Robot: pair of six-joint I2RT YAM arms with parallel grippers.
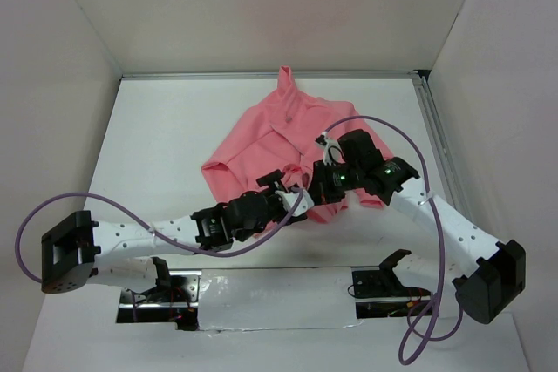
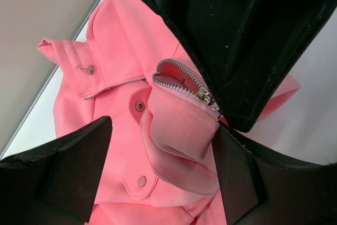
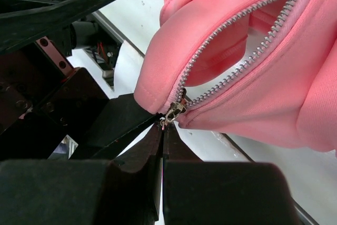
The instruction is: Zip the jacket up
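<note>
The soft salmon-pink hooded fabric jacket (image 1: 279, 137) lay rumpled in the middle of the white bench (image 1: 157, 145), with its near hem raised between the two arms. The task looked barely begun. The small silver metal zipper slider (image 3: 176, 110) sat right at the bottom hem. Above it the two rows of light metal zipper teeth (image 3: 231, 25) gaped apart along all the length in view, so nearly the whole run remained to be closed.

The black right claw (image 3: 164, 125) was pinched tight on the slider's pull tab. The black left claw (image 2: 163, 130) stood wide, straddling the folded hem corner just below the slider; whether its pads touched the cloth could not be told.

No brand, label or writing could be read anywhere. Two round snap buttons (image 2: 139, 106), one a grey metal ring, a small cord toggle and plain fabric showed.
</note>
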